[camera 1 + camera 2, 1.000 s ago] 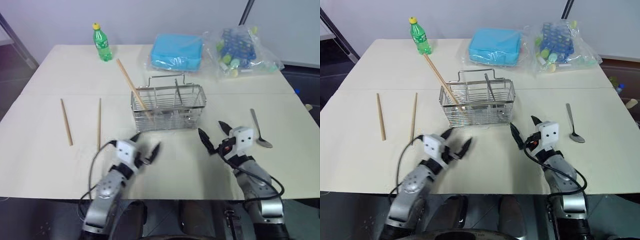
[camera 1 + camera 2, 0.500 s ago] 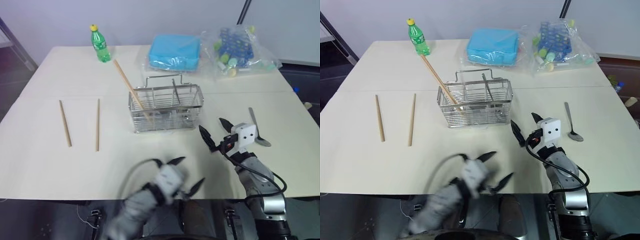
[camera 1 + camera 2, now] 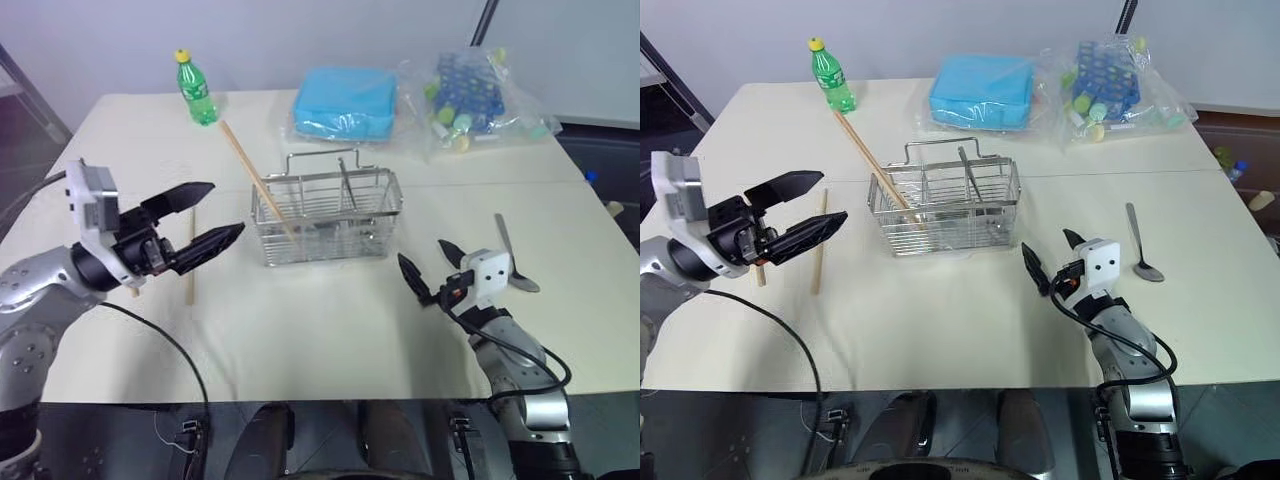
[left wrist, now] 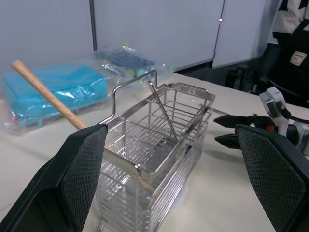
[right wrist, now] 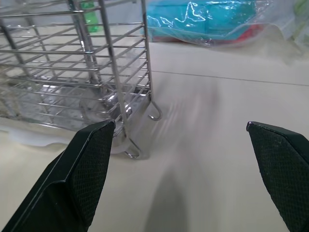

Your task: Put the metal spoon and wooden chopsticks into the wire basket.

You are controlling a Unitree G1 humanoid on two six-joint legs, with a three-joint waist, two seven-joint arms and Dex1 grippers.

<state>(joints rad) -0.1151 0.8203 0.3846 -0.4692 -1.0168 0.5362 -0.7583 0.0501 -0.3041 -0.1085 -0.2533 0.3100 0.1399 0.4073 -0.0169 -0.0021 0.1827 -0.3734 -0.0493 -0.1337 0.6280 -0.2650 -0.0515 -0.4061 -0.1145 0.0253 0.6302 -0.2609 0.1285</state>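
The left gripper [image 3: 205,222] hangs wide open and empty beside the chrome wire-mesh basket [image 3: 325,215]; the right gripper [image 3: 428,268] is likewise spread. The left wrist view reveals a slim metal utensil [image 4: 161,109] leaning inside, by a light wooden chopstick [image 4: 53,100]; another silver spoon [image 3: 512,258] lies on the table [image 3: 330,330]

A big cream table [image 3: 330,330] fills most of the frame. In the middle sits the wire basket [image 3: 325,215]. At the left side, two wooden chopsticks [image 3: 819,250] lie flat on the table, partly hidden. At the right side lies the metal spoon [image 3: 511,258]. Along the top edge, a green bottle [image 3: 196,88] stands at the upper left, a blue pack [image 3: 345,103] lies in the top middle, and a plastic bag [image 3: 478,95] with a blue rack lies at the upper right.
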